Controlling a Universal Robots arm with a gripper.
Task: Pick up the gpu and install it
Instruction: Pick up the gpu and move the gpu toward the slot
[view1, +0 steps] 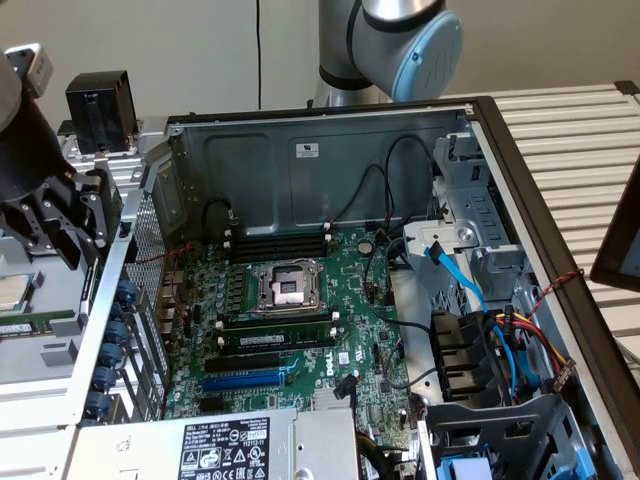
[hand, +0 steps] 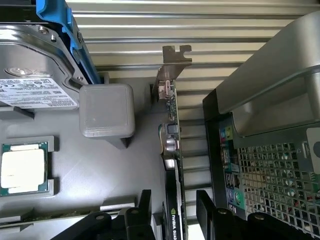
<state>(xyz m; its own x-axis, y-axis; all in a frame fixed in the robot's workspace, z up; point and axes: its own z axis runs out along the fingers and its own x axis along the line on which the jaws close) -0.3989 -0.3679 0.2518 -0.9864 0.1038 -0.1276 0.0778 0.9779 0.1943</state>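
**Fingers spread around the gpu**

In the wrist view, the gpu (hand: 174, 130) stands on its edge by a grey tray (hand: 100, 165). The fingers (hand: 145, 207) are spread wide, one on each side of the card, and do not touch it. A ribbed metal surface (hand: 210, 30) lies under it. In the exterior view, the fingers hang at the middle left of the frame. Beside them is the open computer case (view1: 330, 150) with its green motherboard (view1: 340, 270). A pale wall (view1: 200, 40) is behind.

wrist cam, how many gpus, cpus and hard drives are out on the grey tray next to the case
gpu: 1
cpu: 1
hard drive: 1
total: 3
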